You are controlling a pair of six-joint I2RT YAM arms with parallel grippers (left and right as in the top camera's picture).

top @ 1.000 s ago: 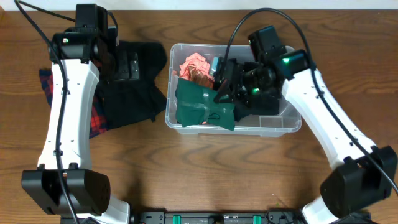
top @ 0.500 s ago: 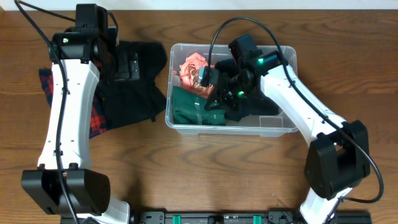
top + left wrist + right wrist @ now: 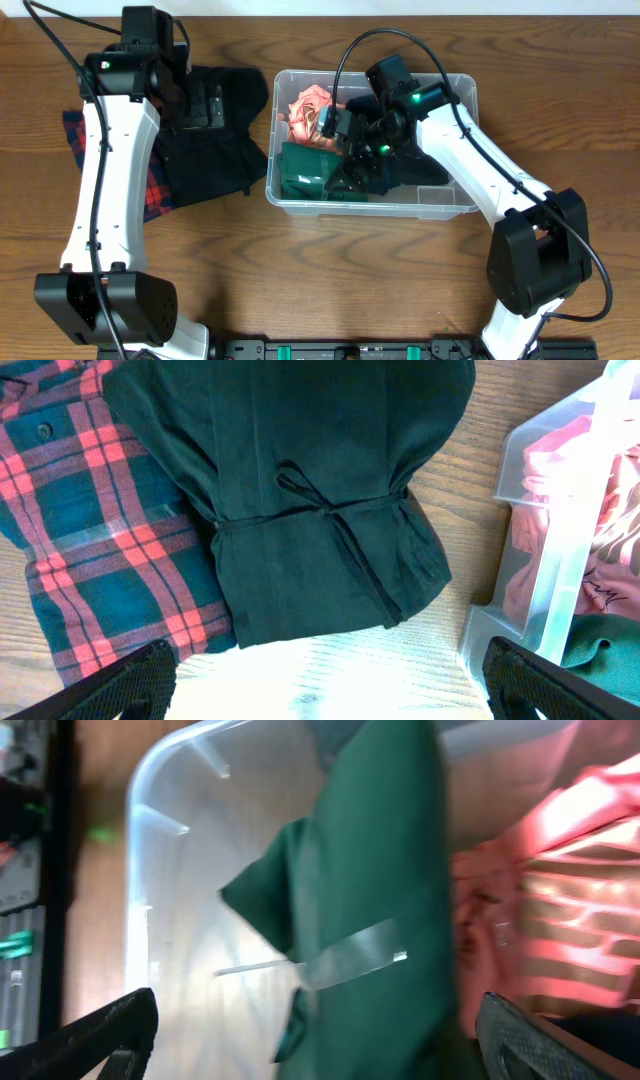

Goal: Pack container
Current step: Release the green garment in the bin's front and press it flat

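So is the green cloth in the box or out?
In: the green cloth lies inside the clear container, beside the pink cloth.

The container [image 3: 458,203] is clear, colourless plastic; inside it are a dark green cloth [image 3: 305,172], a salmon-pink cloth [image 3: 312,103] with a striped patch, and a black cloth [image 3: 415,172]; left of the container are a near-black green garment [image 3: 320,490] and a red-and-teal plaid shirt [image 3: 90,530]; the table [image 3: 330,270] is brown woodgrain.
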